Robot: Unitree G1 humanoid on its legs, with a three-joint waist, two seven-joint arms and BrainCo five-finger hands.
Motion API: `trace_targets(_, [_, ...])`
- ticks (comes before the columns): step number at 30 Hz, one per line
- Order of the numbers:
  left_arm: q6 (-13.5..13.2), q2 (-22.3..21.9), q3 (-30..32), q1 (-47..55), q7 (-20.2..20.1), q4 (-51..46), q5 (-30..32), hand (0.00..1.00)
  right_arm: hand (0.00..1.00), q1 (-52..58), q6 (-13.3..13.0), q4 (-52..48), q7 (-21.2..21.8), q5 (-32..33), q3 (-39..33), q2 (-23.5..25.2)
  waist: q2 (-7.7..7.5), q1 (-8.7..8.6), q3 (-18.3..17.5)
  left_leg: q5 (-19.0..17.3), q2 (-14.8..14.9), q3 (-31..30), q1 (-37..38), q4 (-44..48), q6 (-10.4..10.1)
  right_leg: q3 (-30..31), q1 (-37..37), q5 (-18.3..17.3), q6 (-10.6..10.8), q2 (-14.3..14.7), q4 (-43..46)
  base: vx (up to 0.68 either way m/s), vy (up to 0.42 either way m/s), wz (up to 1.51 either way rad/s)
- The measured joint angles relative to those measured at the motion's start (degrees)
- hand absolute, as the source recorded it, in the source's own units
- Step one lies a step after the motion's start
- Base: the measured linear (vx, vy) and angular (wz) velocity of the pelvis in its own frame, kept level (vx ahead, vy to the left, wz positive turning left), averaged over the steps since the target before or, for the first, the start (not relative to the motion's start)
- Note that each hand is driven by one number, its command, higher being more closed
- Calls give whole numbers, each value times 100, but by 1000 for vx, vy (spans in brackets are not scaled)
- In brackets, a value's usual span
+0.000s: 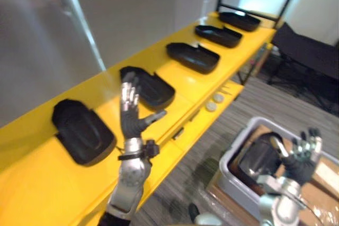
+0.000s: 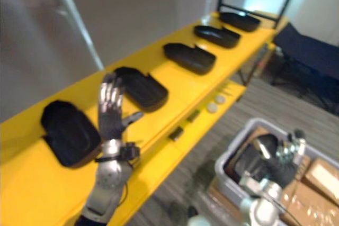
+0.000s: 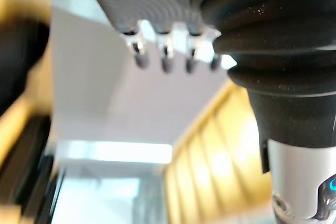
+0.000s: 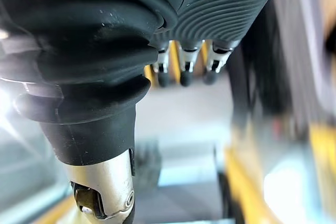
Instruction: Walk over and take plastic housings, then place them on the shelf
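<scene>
Yellow shelf (image 1: pixel 37 178) carries five black plastic housings (image 1: pixel 193 56) in a row. Left hand (image 1: pixel 130 115), fingers straight and spread, holding nothing, stands at the shelf's front edge between the two nearest. Right hand (image 1: pixel 302 154), relaxed and empty, hovers over another housing (image 1: pixel 259 157) in a grey bin (image 1: pixel 228 175).

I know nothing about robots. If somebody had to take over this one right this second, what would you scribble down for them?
Left hand: open and holding nothing, raised over the long yellow shelf.
Right hand: open and holding nothing, above the grey plastic bin on the floor.
Done: five black plastic housings lie in a row on the shelf.
Left: at least one more black housing lies in the bin. It needs to be picked up and set on the shelf. The near end looks like it has room.
</scene>
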Motion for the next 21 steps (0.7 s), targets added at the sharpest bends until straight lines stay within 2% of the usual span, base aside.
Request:
trace_targets(3, [157,-14,-199,-166,5,131,56,0,0,271,-107,-47,219,386,-96,16,34,-153,14,-57,53,207,92,63,-16,210,7,0,0,88,1,-1,-24,-48])
trace_targets(4, [235,-39,-253,-167,11,135,57,0,0,295,-200,-48,425,543,-75,23,23,-186,21,-153,125,146,66,307,34,270,-3,0,0,112,9,3,-90,-37])
trace_targets(5, [335,-74,-250,-141,55,134,69,0,0,259,-273,-44,650,570,-1,19,-2,-140,34,-270,174,-222,-63,742,218,399,-30,-1,0,134,52,-18,-127,-62])
trace_targets(6, [454,-111,-215,-111,146,128,108,0,0,139,-355,-44,882,558,161,-42,19,6,33,-430,226,-905,-321,1268,482,604,-129,-2,2,167,137,-29,-93,-70])
trace_targets(8, [556,-134,-125,-14,254,78,111,0,0,-185,-400,-15,1122,532,444,-284,108,219,55,-668,215,-1889,-691,1840,690,901,-319,-7,6,215,210,-59,17,-91])
trace_targets(9, [617,-148,-95,114,293,66,115,0,0,-536,-400,43,1268,534,647,-518,257,337,65,-817,176,-2574,-849,2052,625,1083,-432,12,34,303,234,-54,103,-83])
trace_targets(11, [637,-128,-74,422,289,63,176,0,0,-1025,-397,250,1416,542,864,-701,362,423,31,-908,95,-3058,-935,2095,556,1172,-554,35,62,319,297,-61,125,-32])
trace_targets(13, [606,-124,69,665,285,-22,306,0,0,-1325,-396,382,1463,592,963,-728,359,488,33,-1005,9,-3179,-1033,2004,519,1106,-690,63,106,296,375,-80,93,21])
trace_targets(14, [570,-91,153,697,277,-137,313,0,0,-1475,-385,463,1480,613,996,-724,361,582,53,-1074,-25,-3290,-1089,1917,437,1006,-783,71,120,263,438,-98,57,40])
trace_targets(15, [545,-66,186,692,262,-201,319,0,0,-1511,-383,480,1479,631,1025,-725,342,613,65,-1130,-40,-3371,-1148,1892,442,944,-830,73,125,247,477,-146,89,65])
trace_targets(16, [389,3,249,695,231,-275,327,0,0,-1572,-322,513,1381,652,1095,-713,284,659,103,-1200,-85,-3571,-1209,1869,388,798,-886,57,153,197,585,-134,74,64])
trace_targets(18, [196,77,292,738,163,-424,313,0,0,-1557,-169,604,1113,692,1364,-558,108,813,204,-1218,-250,-3760,-1217,1971,412,673,-891,20,203,52,839,-154,74,48])
trace_targets(21, [76,62,227,884,-104,-621,252,0,0,-1241,-146,634,909,700,1552,-229,48,942,242,-1431,-293,-3565,-1228,2448,548,659,-907,36,223,16,1128,-188,108,-19])
